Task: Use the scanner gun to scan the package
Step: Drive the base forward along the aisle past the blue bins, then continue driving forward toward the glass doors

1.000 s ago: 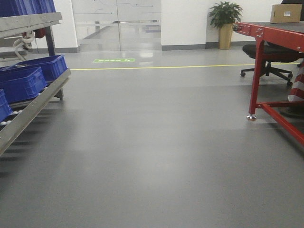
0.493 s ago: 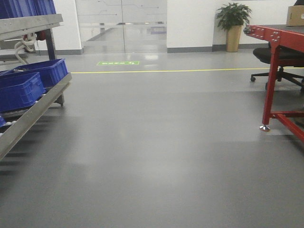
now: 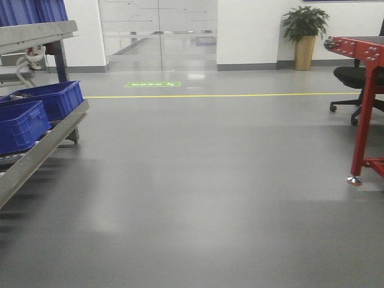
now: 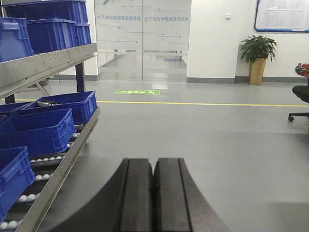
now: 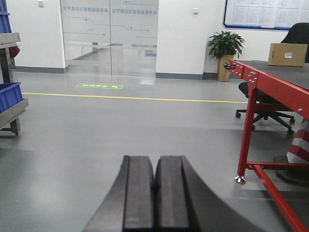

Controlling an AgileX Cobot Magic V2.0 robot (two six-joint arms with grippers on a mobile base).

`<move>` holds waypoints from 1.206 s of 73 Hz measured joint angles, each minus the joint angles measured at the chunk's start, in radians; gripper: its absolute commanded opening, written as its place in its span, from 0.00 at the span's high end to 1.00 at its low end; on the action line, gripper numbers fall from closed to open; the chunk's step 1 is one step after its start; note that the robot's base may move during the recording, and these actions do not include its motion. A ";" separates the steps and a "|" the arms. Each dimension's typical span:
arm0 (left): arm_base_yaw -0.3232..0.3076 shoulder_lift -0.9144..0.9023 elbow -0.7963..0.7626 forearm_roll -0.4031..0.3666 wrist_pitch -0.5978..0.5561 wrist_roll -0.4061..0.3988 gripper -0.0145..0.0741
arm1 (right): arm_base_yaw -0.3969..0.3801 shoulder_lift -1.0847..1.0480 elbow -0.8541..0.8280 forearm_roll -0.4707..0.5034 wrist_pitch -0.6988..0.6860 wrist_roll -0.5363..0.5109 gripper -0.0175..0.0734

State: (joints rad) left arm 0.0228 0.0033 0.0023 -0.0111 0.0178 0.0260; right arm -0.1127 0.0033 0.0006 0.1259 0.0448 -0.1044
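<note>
One package on red table, grey floor, blue crates

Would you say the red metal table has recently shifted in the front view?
Yes: the red metal table slid right in frame, away from the potted plant; likely camera motion.

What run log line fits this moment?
left gripper: shut, empty; right gripper: shut, empty; package: on red table; scanner gun: not in view
</note>
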 measured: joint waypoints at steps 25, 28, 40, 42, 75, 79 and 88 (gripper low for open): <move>0.000 0.000 0.000 0.000 0.000 0.000 0.96 | 0.000 0.000 0.000 0.000 0.000 0.000 0.98; 0.000 0.000 0.000 0.000 0.000 0.000 0.96 | 0.000 0.000 0.000 0.000 0.000 0.000 0.98; 0.000 0.000 0.000 0.000 0.000 0.000 0.96 | 0.000 0.000 0.000 0.000 0.000 0.000 0.98; 0.000 0.000 0.000 0.000 0.000 0.000 0.96 | 0.000 0.000 0.000 0.000 0.000 0.000 0.98; 0.000 0.000 0.000 0.000 0.000 0.000 0.96 | 0.000 0.000 0.000 0.000 0.000 0.000 0.98; 0.000 0.000 0.000 0.000 0.000 0.000 0.96 | 0.000 0.000 0.000 0.000 0.000 0.000 0.98; 0.000 0.000 0.000 0.000 0.000 0.000 0.96 | 0.000 0.000 0.000 0.000 0.000 0.000 0.98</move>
State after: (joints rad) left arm 0.0228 0.0033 0.0023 -0.0111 0.0178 0.0260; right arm -0.1127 0.0033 0.0006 0.1259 0.0448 -0.1044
